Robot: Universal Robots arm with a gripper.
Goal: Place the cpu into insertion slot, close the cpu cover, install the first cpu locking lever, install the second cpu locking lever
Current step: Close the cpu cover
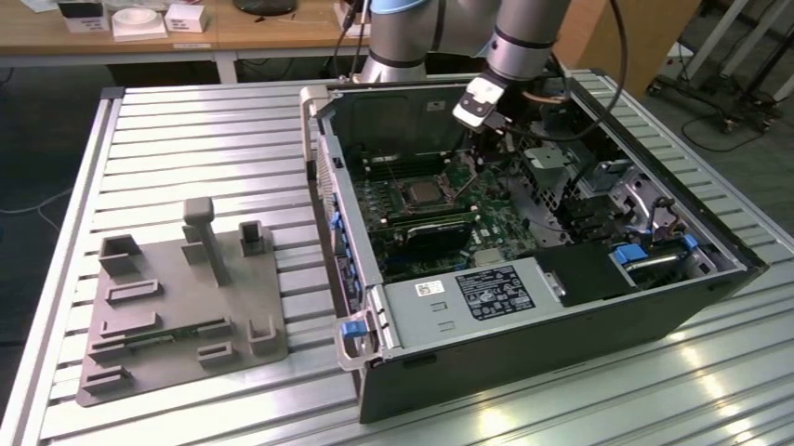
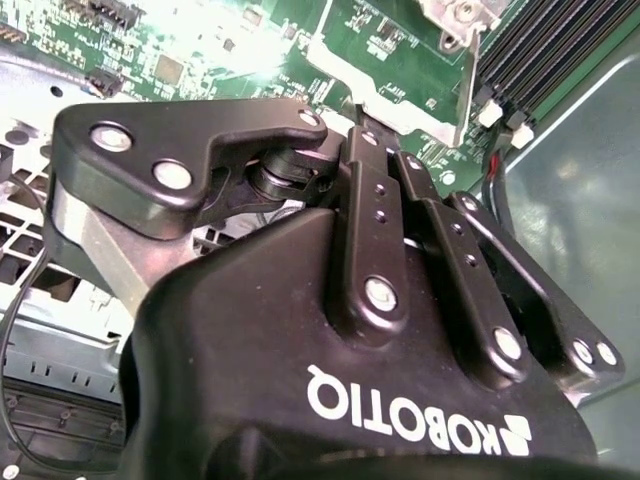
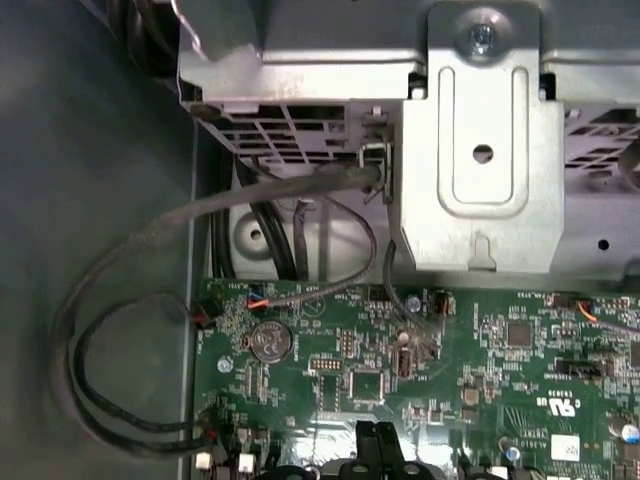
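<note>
The open computer case holds the green motherboard with the insertion slot [image 1: 397, 186], a square socket with a silvery rim. A grey square that looks like the cpu [image 1: 419, 194] lies in its centre. My gripper [image 1: 475, 149] reaches down into the case just behind the socket and toward the exterior view's right. In both wrist views its fingers [image 2: 352, 118] are pressed together [image 3: 375, 440], with nothing visible between them. The cpu cover [image 2: 405, 100], a silvery frame with the green board showing through its window, stands right at the fingertips in the second wrist view.
A silvery grey box with a white label [image 1: 496, 290] fills the case front. Long black memory slots [image 2: 540, 60] run beside the socket. A metal drive cage [image 3: 480, 150] and looping cables [image 3: 130, 300] sit near the gripper. A grey fixture plate [image 1: 174, 297] lies on the slatted table.
</note>
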